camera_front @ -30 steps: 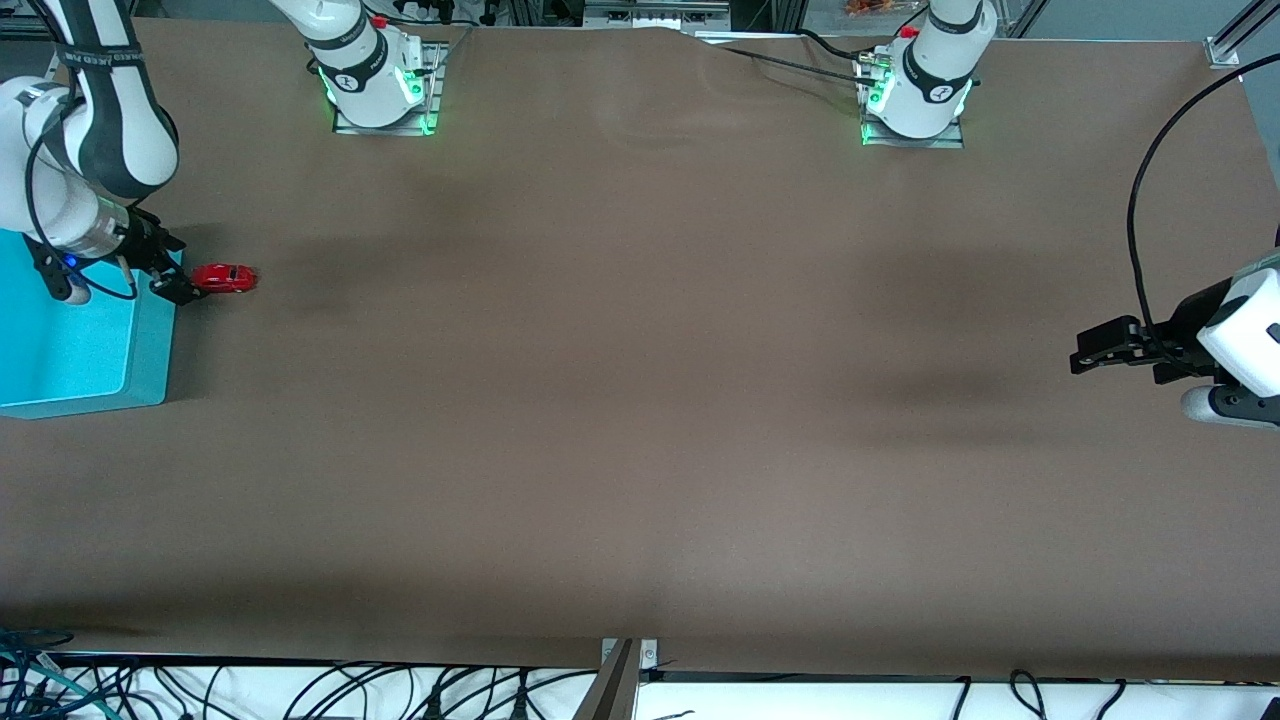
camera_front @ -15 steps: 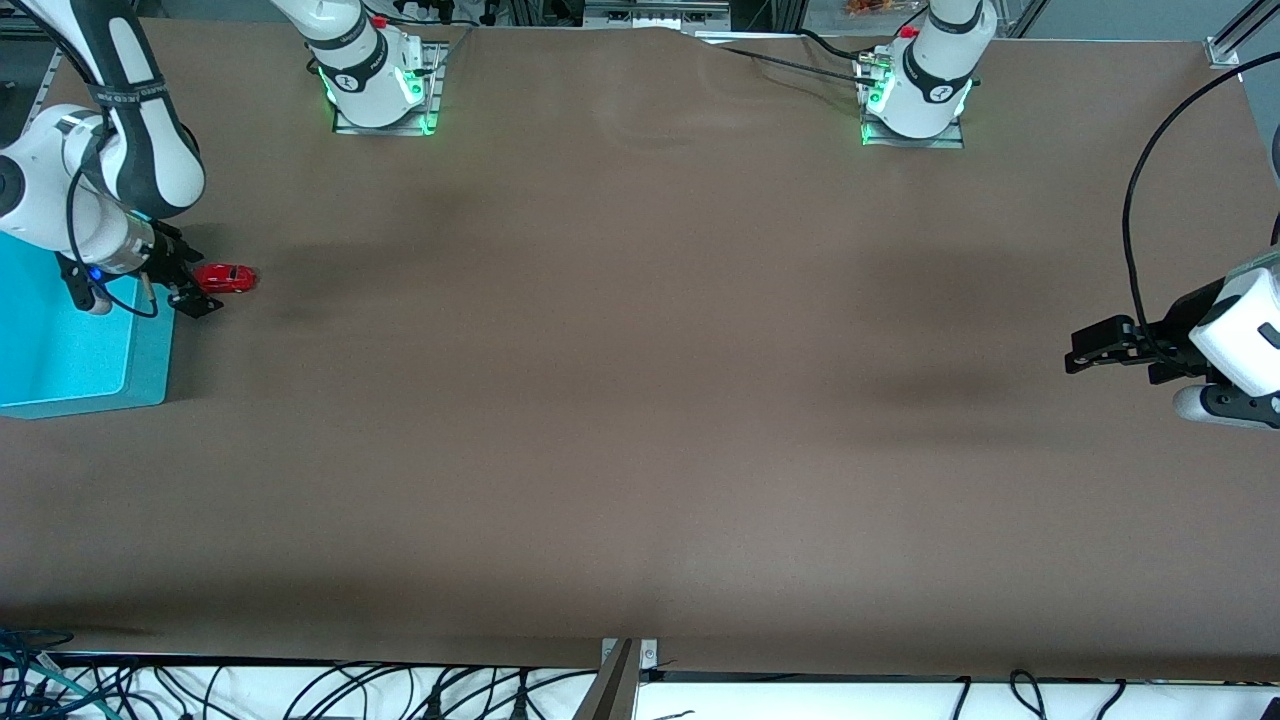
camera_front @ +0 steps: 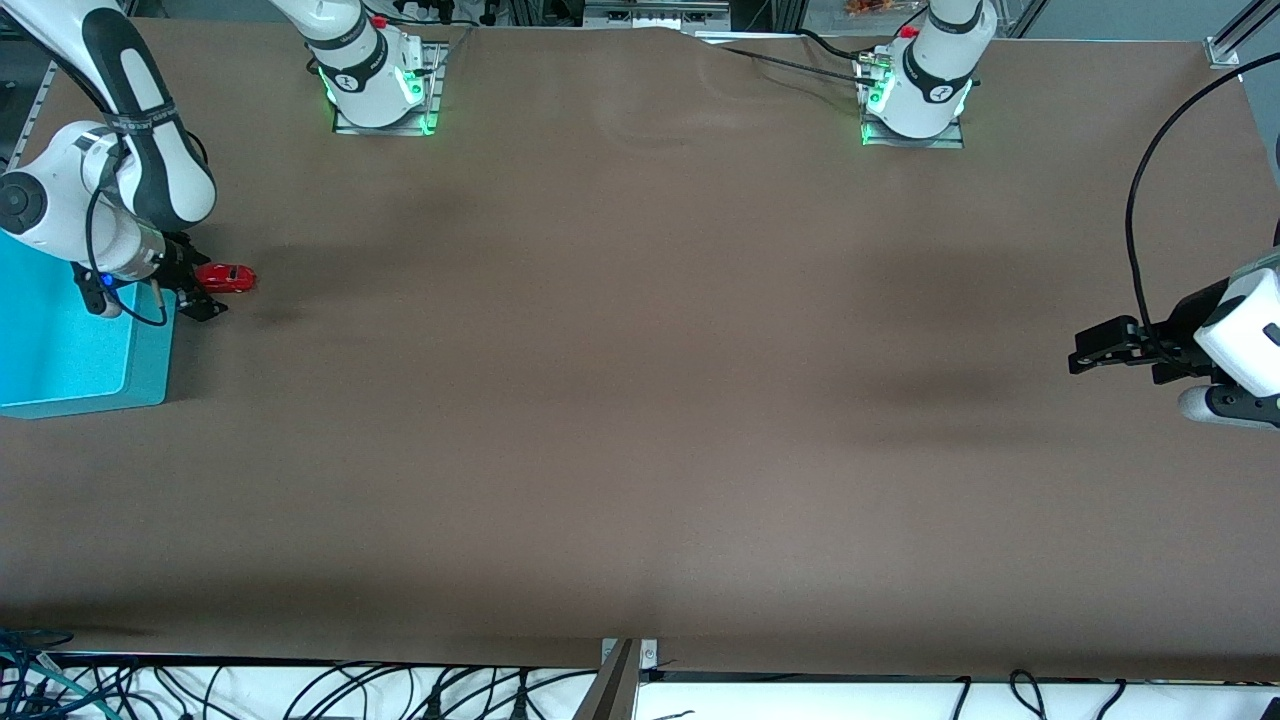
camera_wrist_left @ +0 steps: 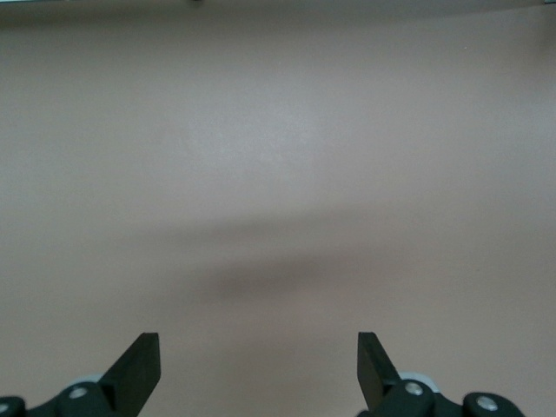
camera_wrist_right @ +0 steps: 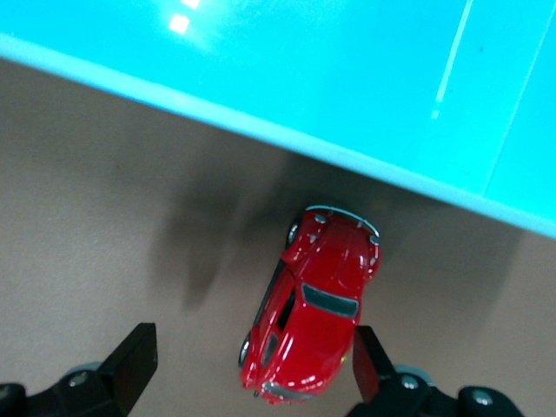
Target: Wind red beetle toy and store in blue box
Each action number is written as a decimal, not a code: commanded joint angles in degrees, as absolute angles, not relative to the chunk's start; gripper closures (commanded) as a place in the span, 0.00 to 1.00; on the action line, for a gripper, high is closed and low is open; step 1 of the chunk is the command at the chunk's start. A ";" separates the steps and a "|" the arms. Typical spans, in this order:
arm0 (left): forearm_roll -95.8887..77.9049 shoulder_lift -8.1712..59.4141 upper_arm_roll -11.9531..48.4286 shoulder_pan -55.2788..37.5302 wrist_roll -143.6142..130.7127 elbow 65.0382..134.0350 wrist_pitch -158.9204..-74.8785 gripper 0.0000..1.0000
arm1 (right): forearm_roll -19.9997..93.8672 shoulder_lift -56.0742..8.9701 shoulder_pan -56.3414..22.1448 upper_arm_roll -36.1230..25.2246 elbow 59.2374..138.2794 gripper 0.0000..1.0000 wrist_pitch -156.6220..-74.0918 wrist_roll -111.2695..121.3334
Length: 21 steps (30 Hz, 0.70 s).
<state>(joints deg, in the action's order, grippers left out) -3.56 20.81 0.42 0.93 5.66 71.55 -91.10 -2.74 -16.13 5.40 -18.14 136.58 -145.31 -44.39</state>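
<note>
Sitting between the right gripper's (camera_wrist_right: 252,360) open jaws, red beetle toy (camera_wrist_right: 314,313)

Down the left wrist camera we go, and it's all table (camera_wrist_left: 278,130): a plain, matte brown surface filling the whole shot. A soft, dark smear of shadow (camera_wrist_left: 269,278) runs across it, with a fainter band just above. At the lower edge sits the left claw (camera_wrist_left: 259,369), and its two black fingers (camera_wrist_left: 139,365) stand wide apart, one on each side, nothing between them but bare brown surface. The claw hangs clear above the table.
</note>
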 commanded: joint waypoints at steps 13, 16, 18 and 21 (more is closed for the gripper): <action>-2.72 21.71 0.70 0.27 6.24 69.52 -90.44 0.00 | -2.72 -19.77 5.63 -18.19 137.29 0.06 -149.59 -48.43; -2.72 21.71 0.53 -0.53 6.24 69.52 -90.44 0.00 | -2.55 -19.86 5.63 -18.19 137.29 0.20 -149.59 -48.60; -2.72 21.71 0.53 -0.79 6.24 69.52 -90.44 0.00 | -2.55 -19.86 5.63 -18.19 137.29 0.34 -149.59 -49.30; -2.72 21.71 0.62 -0.79 6.24 69.52 -90.44 0.00 | -2.55 -19.86 5.63 -18.19 137.29 0.60 -149.59 -50.80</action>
